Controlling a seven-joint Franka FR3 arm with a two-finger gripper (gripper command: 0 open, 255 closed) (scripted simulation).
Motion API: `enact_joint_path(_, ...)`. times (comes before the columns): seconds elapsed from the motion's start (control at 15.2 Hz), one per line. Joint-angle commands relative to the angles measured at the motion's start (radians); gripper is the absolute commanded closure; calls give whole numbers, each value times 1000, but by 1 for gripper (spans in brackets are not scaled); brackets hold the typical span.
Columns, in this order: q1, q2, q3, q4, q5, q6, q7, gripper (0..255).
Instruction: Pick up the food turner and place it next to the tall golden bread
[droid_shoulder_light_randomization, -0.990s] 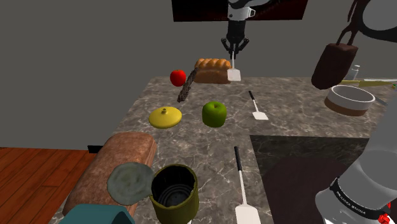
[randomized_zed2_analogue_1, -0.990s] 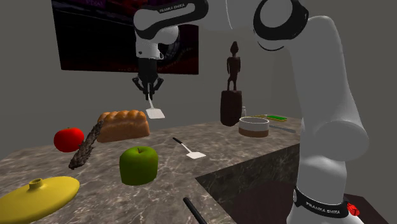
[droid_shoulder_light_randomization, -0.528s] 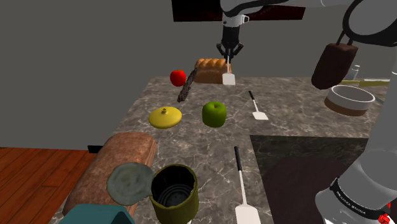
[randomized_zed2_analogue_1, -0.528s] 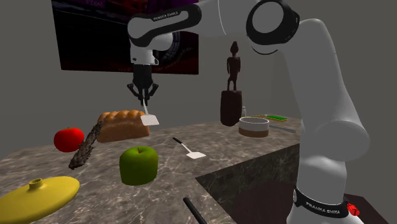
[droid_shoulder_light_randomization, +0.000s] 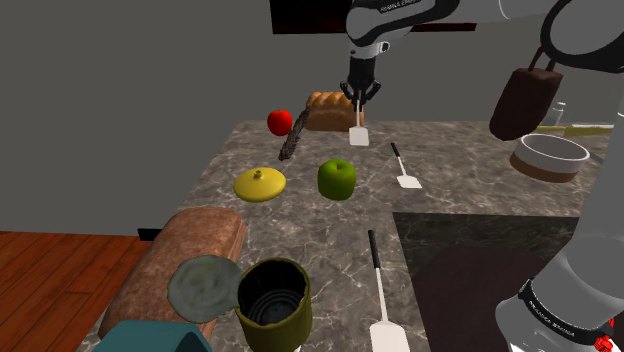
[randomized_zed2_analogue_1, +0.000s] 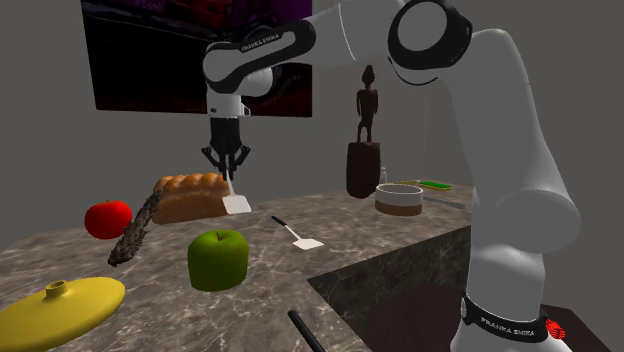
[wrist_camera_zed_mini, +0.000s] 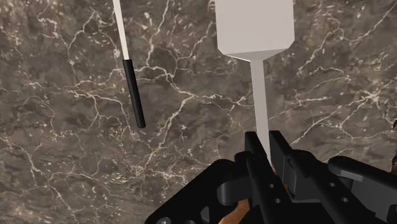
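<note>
My black gripper (droid_shoulder_light_randomization: 358, 96) is shut on the thin handle of a white-bladed food turner (droid_shoulder_light_randomization: 358, 135), which hangs blade-down just above the marble counter (droid_shoulder_light_randomization: 300, 215). In the second exterior view the gripper (randomized_zed2_analogue_1: 229, 168) holds the turner (randomized_zed2_analogue_1: 237, 204) right beside the near end of the tall golden bread (randomized_zed2_analogue_1: 192, 195). From the shoulder view the bread (droid_shoulder_light_randomization: 328, 110) lies just behind and left of the blade. In the wrist view the fingers (wrist_camera_zed_mini: 257, 159) clasp the turner's shaft (wrist_camera_zed_mini: 261, 108) over bare marble.
A second turner (droid_shoulder_light_randomization: 403, 168) lies to the shoulder view's right of the held one; a third (droid_shoulder_light_randomization: 380, 290) lies near a dark recess (droid_shoulder_light_randomization: 480, 260). A red apple (droid_shoulder_light_randomization: 280, 122), green apple (droid_shoulder_light_randomization: 337, 179), yellow lid (droid_shoulder_light_randomization: 260, 185), dark stick (droid_shoulder_light_randomization: 292, 140) and bowl (droid_shoulder_light_randomization: 549, 155) stand around.
The gripper has carried the turner to the shoulder view's left and down, so the blade now hangs close over the counter by the bread's end.
</note>
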Motion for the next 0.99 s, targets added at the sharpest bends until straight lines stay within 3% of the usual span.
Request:
enact_joint_path(0.0, 1, 5, 0, -21, -1, 26, 2, 255)
enact_joint_path(0.92, 0, 42, -2, -158, -6, 200, 11, 255)
